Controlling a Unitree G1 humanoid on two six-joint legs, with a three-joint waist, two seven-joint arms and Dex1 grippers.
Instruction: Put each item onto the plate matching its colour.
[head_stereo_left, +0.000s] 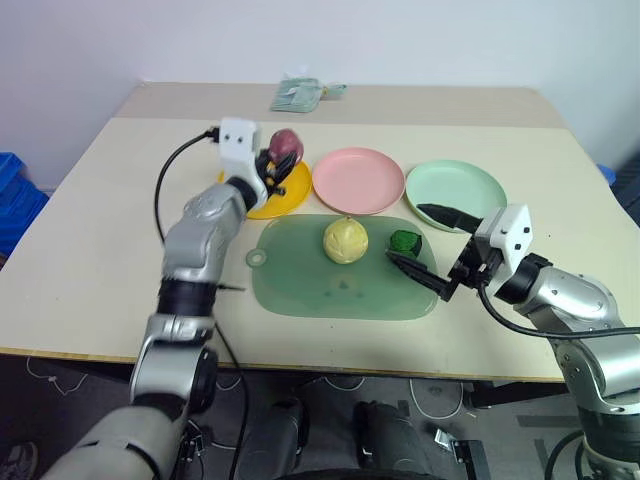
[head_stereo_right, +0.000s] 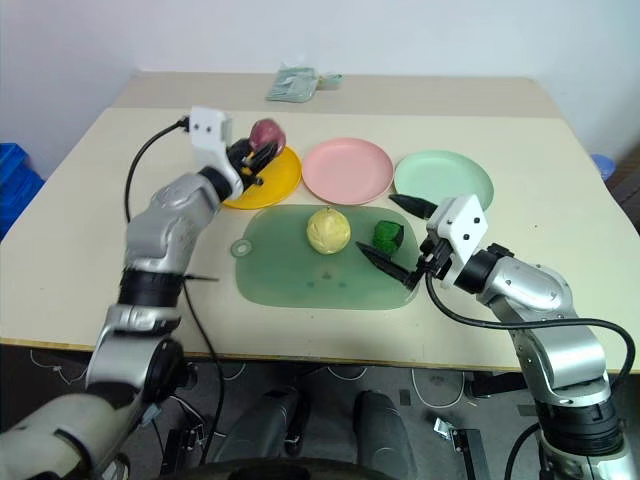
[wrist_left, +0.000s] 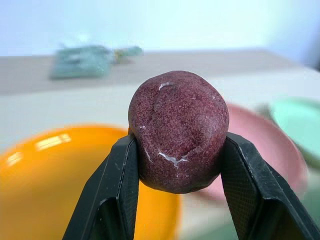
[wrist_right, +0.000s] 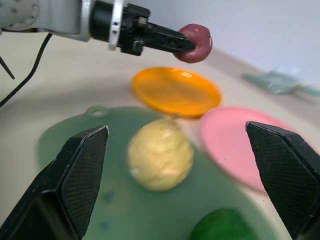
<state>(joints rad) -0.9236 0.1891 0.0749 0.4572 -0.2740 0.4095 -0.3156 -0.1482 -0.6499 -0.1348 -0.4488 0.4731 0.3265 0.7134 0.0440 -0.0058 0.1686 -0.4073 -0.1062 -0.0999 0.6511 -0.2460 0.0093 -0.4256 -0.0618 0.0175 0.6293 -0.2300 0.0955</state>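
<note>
One purple toy food is pinched tight in the left pincer, up over the yellow plate. Yellow food and green food sit on the green mat. Right pincer gapes wide by them.

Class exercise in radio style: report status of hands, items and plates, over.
Left hand shut on purple item, above yellow plate. Right hand open near green item. Yellow item on mat. Nothing blocking.
</note>
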